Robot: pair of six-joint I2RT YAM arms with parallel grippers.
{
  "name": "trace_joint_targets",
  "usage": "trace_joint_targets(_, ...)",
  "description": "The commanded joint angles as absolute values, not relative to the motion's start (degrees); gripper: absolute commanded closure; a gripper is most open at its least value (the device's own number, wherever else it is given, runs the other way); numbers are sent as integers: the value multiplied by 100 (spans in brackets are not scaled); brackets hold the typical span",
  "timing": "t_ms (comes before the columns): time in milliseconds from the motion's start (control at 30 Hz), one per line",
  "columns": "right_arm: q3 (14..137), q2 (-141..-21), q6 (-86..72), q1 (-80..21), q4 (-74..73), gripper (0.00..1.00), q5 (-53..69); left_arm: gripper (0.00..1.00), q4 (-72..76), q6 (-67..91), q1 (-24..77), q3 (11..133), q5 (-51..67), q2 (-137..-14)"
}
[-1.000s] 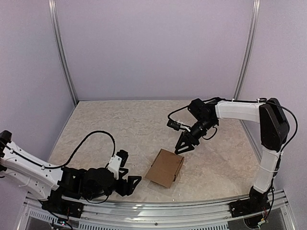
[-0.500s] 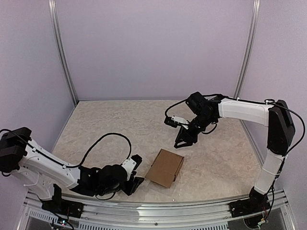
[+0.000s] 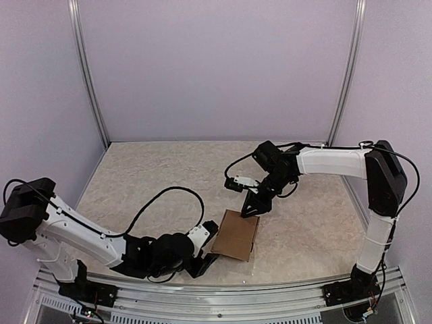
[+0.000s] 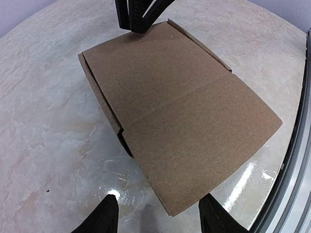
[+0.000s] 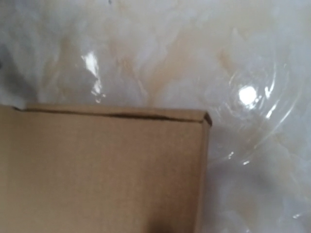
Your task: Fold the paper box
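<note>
Both arms are closing in. Left gripper, fingers spread, is nosing up to the shallow brown cardboard paper box by the marbled table's near edge. Right gripper is settling on the box's far edge; its jaws are closing. I'm judging folding is about starting.

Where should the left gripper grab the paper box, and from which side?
Probably the near edge of the paper box, approached low from the left gripper side. It stands off the table with a shadowed gap beneath for one finger; the right gripper is at the far edge.
</note>
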State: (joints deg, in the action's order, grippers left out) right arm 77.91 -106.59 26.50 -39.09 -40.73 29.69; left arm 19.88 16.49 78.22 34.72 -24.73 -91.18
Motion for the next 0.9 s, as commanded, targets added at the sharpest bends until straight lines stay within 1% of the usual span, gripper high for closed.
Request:
trace_joint_targets(0,7718,-10889,2681,-3919,-4038,83,2968,45,1611,1533,7989,3653,-2673,-9245)
trace_joint_targets(167,7740,-11072,2646,-3913,-4034,88,2993,44,1385,1595,8074,3656,-2849,-9132)
trace_joint_targets(233,7792,-11163,2589,-3850,-4050,91,3123,44,1308,1603,8098,3656,-2932,-9047)
trace_joint_targets(300,7933,-11306,2550,-3771,-4141,92,3270,44,1247,1602,8132,3643,-3046,-8925)
trace_joint_targets(500,8181,-11685,2522,-3404,-4290,93,3686,44,1323,1382,8220,3496,-3148,-8635)
trace_joint_targets(700,8390,-11855,2590,-3259,-4443,92,3893,42,1475,1289,8244,3320,-3134,-8514)
trace_joint_targets(867,8483,-11924,2594,-3217,-4450,91,4008,41,1777,1083,8074,3338,-3096,-8675)
